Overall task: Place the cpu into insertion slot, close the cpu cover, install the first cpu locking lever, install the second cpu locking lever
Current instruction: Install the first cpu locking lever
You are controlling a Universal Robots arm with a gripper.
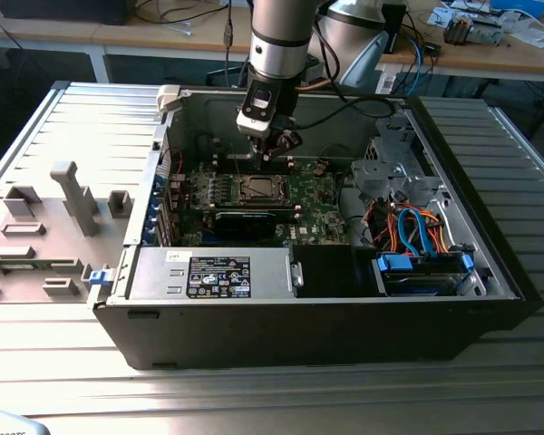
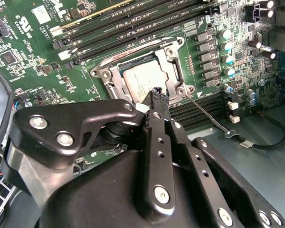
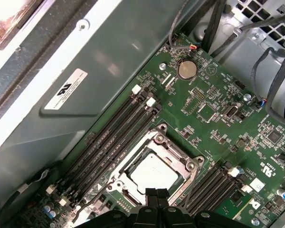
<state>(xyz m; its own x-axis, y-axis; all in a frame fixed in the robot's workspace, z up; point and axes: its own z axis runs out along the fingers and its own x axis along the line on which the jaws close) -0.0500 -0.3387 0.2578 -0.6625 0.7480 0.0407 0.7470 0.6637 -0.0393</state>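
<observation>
Silver-grey arm (image 1: 279, 36) carries a black, screw-studded end effector (image 2: 156, 94).

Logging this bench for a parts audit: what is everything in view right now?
Silvery-grey square cpu: one, silver, seated in the dark metal-rimmed insertion slot.
Thin metal-frame cpu cover: one, silvery, flat over the cpu.
Green circuit board: one, green, inside the case.
Long narrow memory slots: several, black, beside the insertion slot.
Round coin cell: one, silver, on the board.
Open black computer case: one, black, on the grey ribbed table.
Bundled cables: several, blue and orange, case's side at the exterior view's right.
Black end effector: one, black, shut, tip at the insertion slot's edge.
</observation>
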